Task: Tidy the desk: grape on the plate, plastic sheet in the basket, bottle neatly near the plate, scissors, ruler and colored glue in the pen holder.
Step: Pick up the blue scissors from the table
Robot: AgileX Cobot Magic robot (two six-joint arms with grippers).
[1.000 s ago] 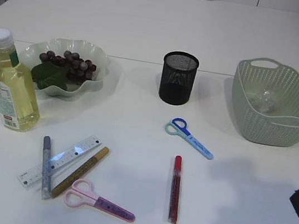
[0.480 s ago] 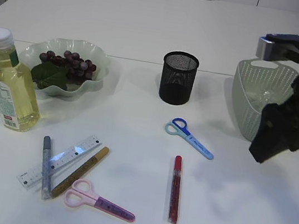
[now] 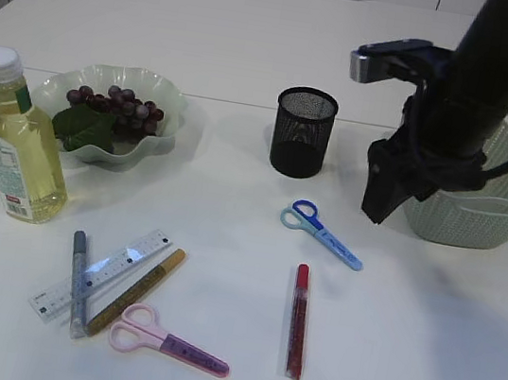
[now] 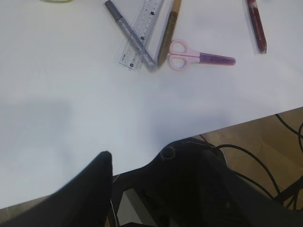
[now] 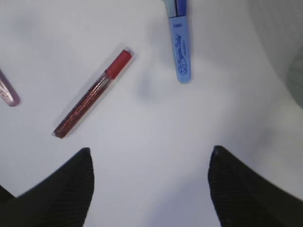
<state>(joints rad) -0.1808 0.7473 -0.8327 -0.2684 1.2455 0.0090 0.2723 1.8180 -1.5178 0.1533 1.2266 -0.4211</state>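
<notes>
My right gripper [image 3: 374, 206] is open and empty. It hangs above the table just right of the blue scissors [image 3: 322, 232]. In the right wrist view it [image 5: 149, 189] hovers with the red glue [image 5: 92, 93] ahead on the left and the blue scissors' tip [image 5: 180, 47] ahead. The grapes [image 3: 118, 108] lie on the plate [image 3: 161, 138], and the bottle [image 3: 17, 145] stands left of it. The ruler [image 3: 103, 273], grey glue [image 3: 78, 280], gold glue [image 3: 136, 290] and pink scissors [image 3: 169, 342] lie at the front left. The pen holder [image 3: 303, 130] is empty. The plastic sheet is hidden behind my arm. My left gripper [image 4: 151, 189] is back over the table's front edge.
The green basket [image 3: 489, 216] stands at the right, partly covered by my right arm. In the left wrist view the pink scissors [image 4: 201, 57], ruler [image 4: 139, 30] and red glue [image 4: 255, 23] lie far ahead, and cables hang below the table edge.
My right arm has swung in from the right edge towards the left. It now stands in front of the basket with its gripper beside the blue scissors. Nothing on the table has moved.
</notes>
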